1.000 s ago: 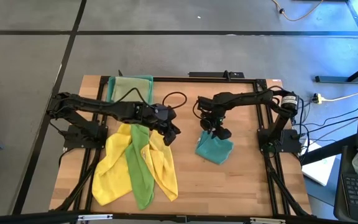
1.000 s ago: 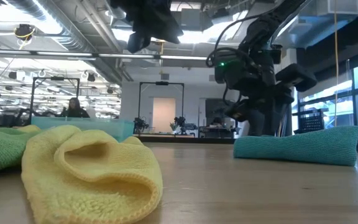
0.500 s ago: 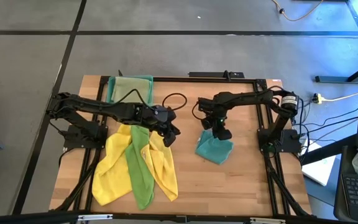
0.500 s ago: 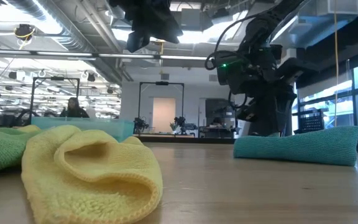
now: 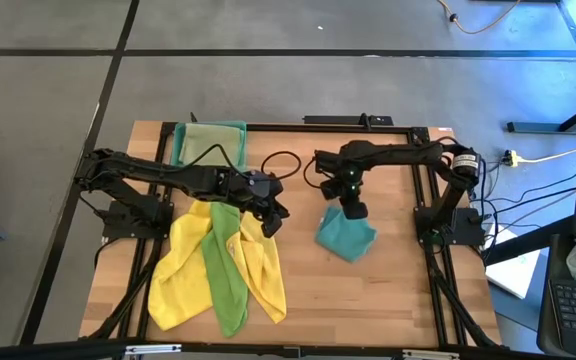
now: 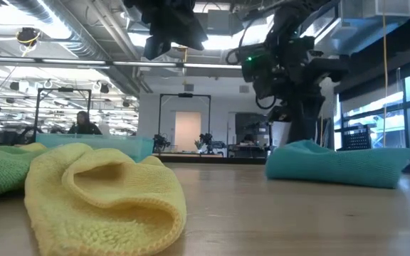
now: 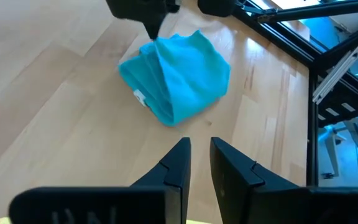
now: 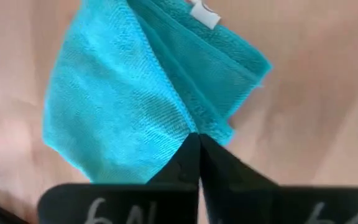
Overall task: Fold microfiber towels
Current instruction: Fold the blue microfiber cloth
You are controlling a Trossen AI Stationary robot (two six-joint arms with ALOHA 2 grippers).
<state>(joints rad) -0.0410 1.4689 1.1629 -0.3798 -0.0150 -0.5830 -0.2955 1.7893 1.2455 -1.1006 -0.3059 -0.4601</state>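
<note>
**Right end effector pinched on the teal towel**

We see the right end effector (image 8: 196, 144) with its two dark fingers pressed together, nipping a raised edge of the teal towel (image 8: 123, 93). In the high view that end effector (image 5: 353, 209) stands at the towel's rear edge, near the middle of the bench (image 5: 398, 290). From the low view the cloth (image 6: 333, 165) peaks slightly under the fingers and slopes away flat.

The teal towel is folded into a layered wedge: fine ribbed nap, soft rounded fold lines, a small white tag (image 8: 204, 12) at one corner. It lies alone on pale wood planks, well apart from the other cloths.

The left end effector (image 5: 271, 222) hovers over the pile on the left half of the bench. Its fingers (image 7: 178, 163) stand narrowly apart with a slim gap and nothing between them.

The pile: two yellow towels (image 5: 173, 275) spread limp and crumpled, a bright green towel (image 5: 226, 275) draped lengthwise between them. In the low view the nearest yellow cloth (image 6: 105, 195) shows a fuzzy looped pile and a thick rolled hem.

A pale olive-green towel (image 5: 208, 138) lies in a translucent teal tray (image 5: 177, 140) at the bench's rear left corner.
</note>
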